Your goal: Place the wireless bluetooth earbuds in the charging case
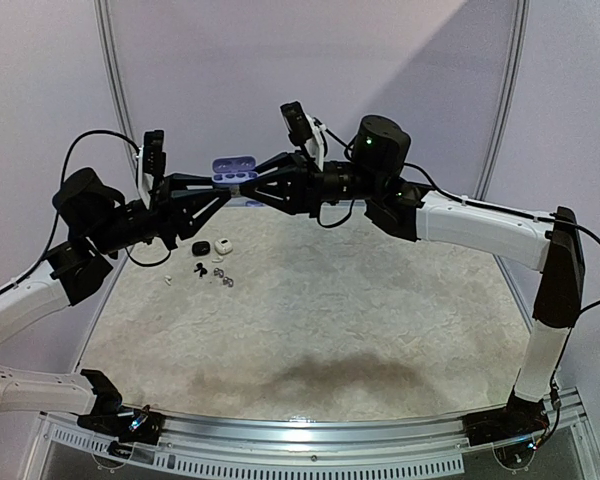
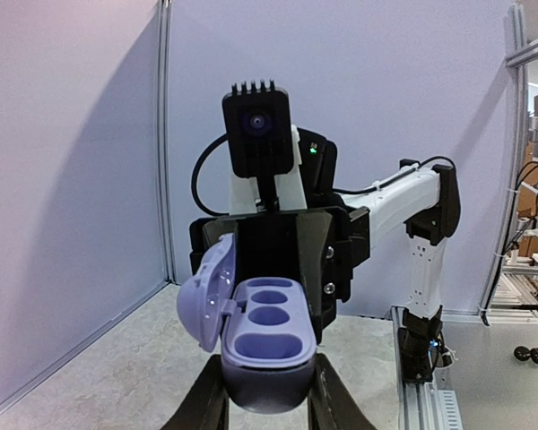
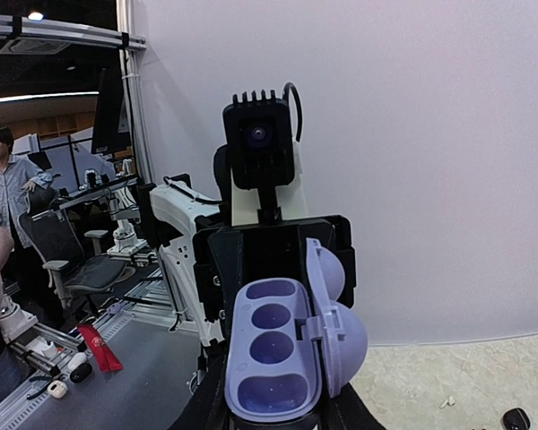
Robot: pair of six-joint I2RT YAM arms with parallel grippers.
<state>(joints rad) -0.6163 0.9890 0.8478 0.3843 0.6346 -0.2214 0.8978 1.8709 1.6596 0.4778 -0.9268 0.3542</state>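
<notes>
The purple charging case (image 1: 233, 167) hangs in mid-air at the back of the table, its lid (image 2: 206, 291) swung open and its wells empty. My left gripper (image 1: 218, 184) and right gripper (image 1: 257, 181) meet tip to tip under it. In the left wrist view the case (image 2: 267, 345) sits between my left gripper's (image 2: 267, 399) fingers; in the right wrist view the case (image 3: 273, 349) sits between my right gripper's (image 3: 273, 419) fingers. The earbuds lie loose on the table below: two black ones (image 1: 196, 268), two white ones (image 1: 168, 281) and two silvery-grey ones (image 1: 223, 279).
A black rounded case (image 1: 199, 247) and a white rounded case (image 1: 223, 243) lie on the table just behind the buds. A metal rail (image 1: 310, 435) runs along the near edge. Walls close the back and sides.
</notes>
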